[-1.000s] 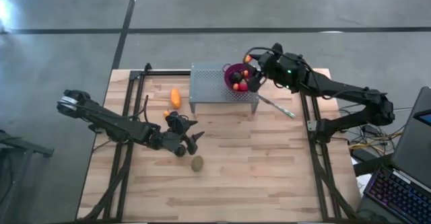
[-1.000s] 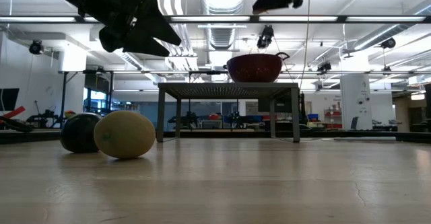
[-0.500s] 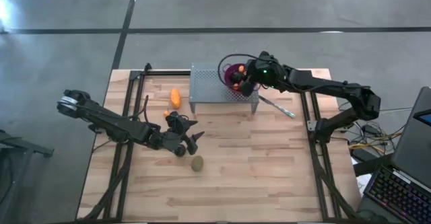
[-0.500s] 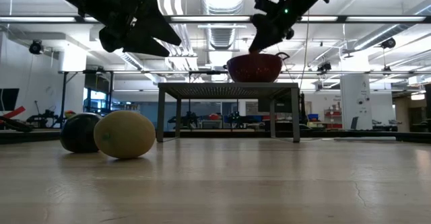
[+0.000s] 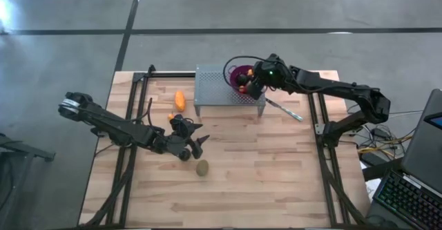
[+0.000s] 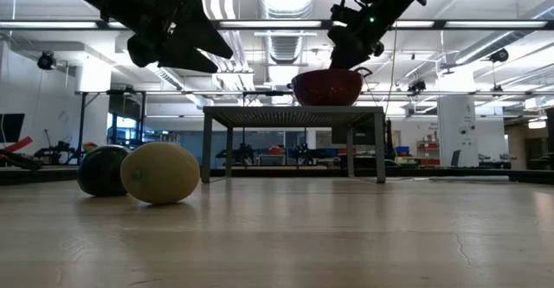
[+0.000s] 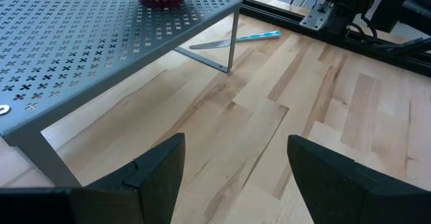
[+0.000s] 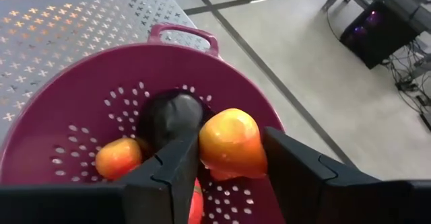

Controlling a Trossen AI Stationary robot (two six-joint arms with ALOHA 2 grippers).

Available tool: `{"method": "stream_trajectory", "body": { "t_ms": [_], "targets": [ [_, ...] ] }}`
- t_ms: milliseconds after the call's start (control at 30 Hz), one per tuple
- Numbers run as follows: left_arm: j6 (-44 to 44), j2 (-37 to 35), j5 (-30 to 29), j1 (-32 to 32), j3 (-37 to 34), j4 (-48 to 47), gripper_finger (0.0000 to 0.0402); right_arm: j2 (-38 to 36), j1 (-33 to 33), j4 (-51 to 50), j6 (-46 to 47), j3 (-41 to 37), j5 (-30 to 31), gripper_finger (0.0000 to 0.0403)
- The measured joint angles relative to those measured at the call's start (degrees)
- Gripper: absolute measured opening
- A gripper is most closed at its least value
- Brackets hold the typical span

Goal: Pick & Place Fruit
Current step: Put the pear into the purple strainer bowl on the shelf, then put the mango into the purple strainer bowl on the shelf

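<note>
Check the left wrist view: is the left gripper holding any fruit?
No. The left gripper stands open with only bare wooden table showing between its fingers.

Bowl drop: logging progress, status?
Right pincer over bowl, gripping orange-red fruit. Left pincer open, hovering mid-table. Nothing in the way.

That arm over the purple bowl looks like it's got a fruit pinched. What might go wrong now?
The right gripper holds an orange-red fruit just over the purple bowl, which already holds a dark fruit and a small orange one. Dropped carelessly, it might bounce off them and out. The bowl sits near the edge of the raised metal shelf, so a nudge might shift it. The left gripper waits open above the table, beside a brown-green fruit.
</note>
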Motion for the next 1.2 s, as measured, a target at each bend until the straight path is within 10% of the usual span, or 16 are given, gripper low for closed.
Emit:
{"method": "stream_trajectory", "body": {
  "t_ms": [667,1200],
  "targets": [
    [0.0,0.0,0.01,-0.02,0.0,0.0,0.0266,-0.36,-0.03,-0.63,-0.01,0.0,-0.03,0.0254],
    [0.19,0.0,0.09,-0.01,0.0,-2.02,0.0266,-11.65,3.43,-11.39,7.44,0.0,-11.47,0.019]
  ]
}}
